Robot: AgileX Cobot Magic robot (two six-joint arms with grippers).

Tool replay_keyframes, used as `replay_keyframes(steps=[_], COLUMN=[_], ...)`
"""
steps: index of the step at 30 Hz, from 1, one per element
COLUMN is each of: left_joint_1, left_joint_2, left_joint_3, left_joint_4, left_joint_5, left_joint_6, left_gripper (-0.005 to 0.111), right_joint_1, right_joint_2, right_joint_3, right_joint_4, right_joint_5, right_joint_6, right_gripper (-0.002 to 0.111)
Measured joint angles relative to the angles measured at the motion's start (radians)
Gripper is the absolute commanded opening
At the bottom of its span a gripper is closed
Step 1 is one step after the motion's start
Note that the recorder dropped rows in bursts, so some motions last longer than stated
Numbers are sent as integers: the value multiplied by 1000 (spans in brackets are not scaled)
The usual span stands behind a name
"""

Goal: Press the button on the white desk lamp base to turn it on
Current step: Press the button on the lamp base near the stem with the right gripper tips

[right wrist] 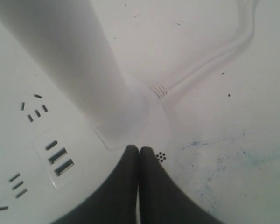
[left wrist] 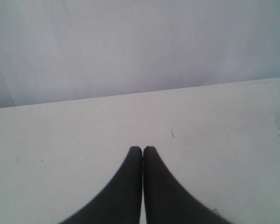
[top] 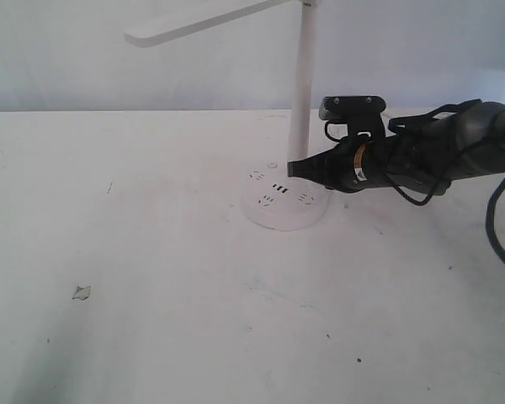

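The white desk lamp base (top: pixel 284 202) is a round puck with socket holes and three dark USB slots (right wrist: pixel 59 158), and a thin white stem (top: pixel 300 80) rises from its back. My right gripper (top: pixel 293 167) is shut with nothing in it, tips low over the base just in front of the stem foot (right wrist: pixel 123 128). In the right wrist view the gripper (right wrist: pixel 139 149) has its tips beside a small cluster of dark dots (right wrist: pixel 161 156) on the base. The button itself is not distinguishable. My left gripper (left wrist: pixel 142 149) is shut over bare table, away from the lamp.
The lamp head (top: pixel 206 21) stretches out to the left above the table. A white cable (right wrist: pixel 214 58) leaves the base at the back. A small scrap (top: pixel 82 292) lies on the white table (top: pixel 151 320) at front left. Blue smudges (right wrist: pixel 233 154) mark the surface.
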Motion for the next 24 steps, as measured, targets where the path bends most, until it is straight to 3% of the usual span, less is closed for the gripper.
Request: replay_keyframes(steps=[24], left_joint_1=[0], left_joint_2=[0], left_joint_3=[0], left_joint_4=[0], left_joint_5=[0], left_joint_6=[0], left_gripper=[0], right_joint_1=[0], right_joint_2=[61], right_joint_3=[-4], right_joint_4=[4], right_joint_5=[-60], right_joint_6=[9], right_gripper=[0])
